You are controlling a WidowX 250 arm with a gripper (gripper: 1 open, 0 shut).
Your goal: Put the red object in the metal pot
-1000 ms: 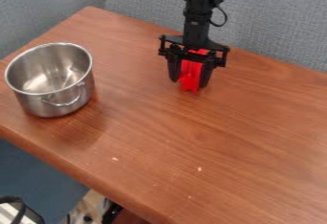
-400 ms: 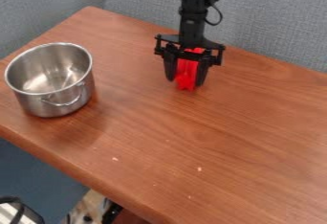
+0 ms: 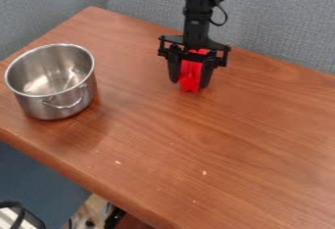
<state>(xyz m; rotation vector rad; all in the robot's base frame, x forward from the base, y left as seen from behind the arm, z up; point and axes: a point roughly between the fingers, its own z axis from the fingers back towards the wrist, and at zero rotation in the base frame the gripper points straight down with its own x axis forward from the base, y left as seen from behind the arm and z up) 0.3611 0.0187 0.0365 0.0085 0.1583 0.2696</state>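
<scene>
Just above and right of the frame's centre, the black gripper (image 3: 194, 76) points straight down at the wooden table (image 3: 197, 164), its two fingers clamped on the sides of the red object (image 3: 194, 73), which stands upright between them with its lower end at or just above the tabletop. Well apart, at the left edge, the metal pot (image 3: 51, 79) sits upright, mouth open.
</scene>
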